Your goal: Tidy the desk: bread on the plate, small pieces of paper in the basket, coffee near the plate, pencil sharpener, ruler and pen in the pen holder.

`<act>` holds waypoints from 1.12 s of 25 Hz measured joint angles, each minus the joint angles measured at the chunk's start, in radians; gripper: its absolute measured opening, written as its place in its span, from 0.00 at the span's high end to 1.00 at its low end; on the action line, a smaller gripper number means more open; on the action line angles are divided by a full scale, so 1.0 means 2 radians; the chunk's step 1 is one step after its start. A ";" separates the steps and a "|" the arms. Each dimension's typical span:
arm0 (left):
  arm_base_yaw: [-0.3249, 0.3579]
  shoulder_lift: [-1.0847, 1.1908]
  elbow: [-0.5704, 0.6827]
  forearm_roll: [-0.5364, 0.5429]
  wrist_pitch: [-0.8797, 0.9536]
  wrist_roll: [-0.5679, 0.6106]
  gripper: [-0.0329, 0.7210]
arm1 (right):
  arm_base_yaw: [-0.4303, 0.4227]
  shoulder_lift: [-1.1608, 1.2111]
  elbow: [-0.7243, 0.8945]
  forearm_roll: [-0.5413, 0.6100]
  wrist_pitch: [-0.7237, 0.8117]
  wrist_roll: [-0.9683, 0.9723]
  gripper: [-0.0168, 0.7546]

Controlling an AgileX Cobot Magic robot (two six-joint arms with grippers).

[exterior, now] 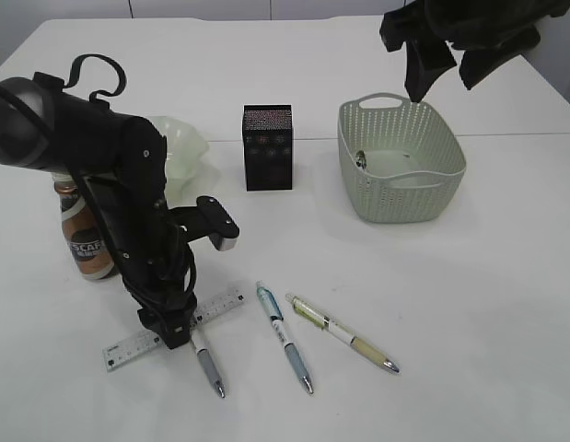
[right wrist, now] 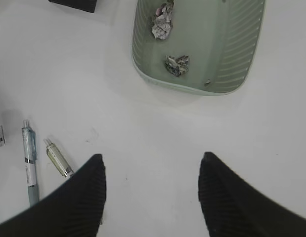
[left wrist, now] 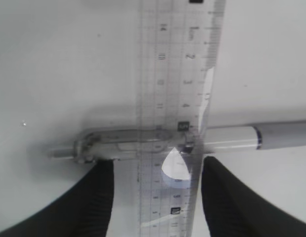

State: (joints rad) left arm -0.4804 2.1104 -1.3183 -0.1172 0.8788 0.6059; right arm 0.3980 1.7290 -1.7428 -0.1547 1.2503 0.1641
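Where fingers straddle — ruler over pen.

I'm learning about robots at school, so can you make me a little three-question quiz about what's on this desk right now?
1. True or false: the ruler lies across a grey pen.
2. How many crumpled paper pieces can you see inside the basket?
A. none B. two C. five
3. Fill in: the left claw hangs open right above the ____.

Key:
1. True; they cross under the left claw.
2. B; the right wrist view shows two.
3. Ruler, where it crosses the pen.
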 joint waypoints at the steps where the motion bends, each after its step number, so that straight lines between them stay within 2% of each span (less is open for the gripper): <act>1: 0.000 0.001 0.000 0.000 0.000 0.000 0.42 | 0.000 0.000 0.000 0.000 0.000 0.000 0.37; 6: 0.000 0.004 -0.004 0.003 0.000 0.000 0.57 | 0.000 0.000 0.000 -0.001 0.000 0.000 0.37; 9: 0.000 0.005 -0.004 0.003 0.001 0.000 0.61 | 0.000 0.000 0.000 -0.002 0.000 0.000 0.37; 18: 0.000 0.005 -0.009 0.003 0.008 0.000 0.65 | 0.000 0.000 0.000 -0.004 0.000 0.000 0.37; 28: 0.000 0.017 -0.055 -0.003 0.065 -0.020 0.65 | 0.000 0.000 0.000 -0.005 0.000 0.000 0.37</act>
State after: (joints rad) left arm -0.4804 2.1446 -1.4287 -0.1227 1.0080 0.5653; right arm 0.3980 1.7290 -1.7428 -0.1653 1.2503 0.1641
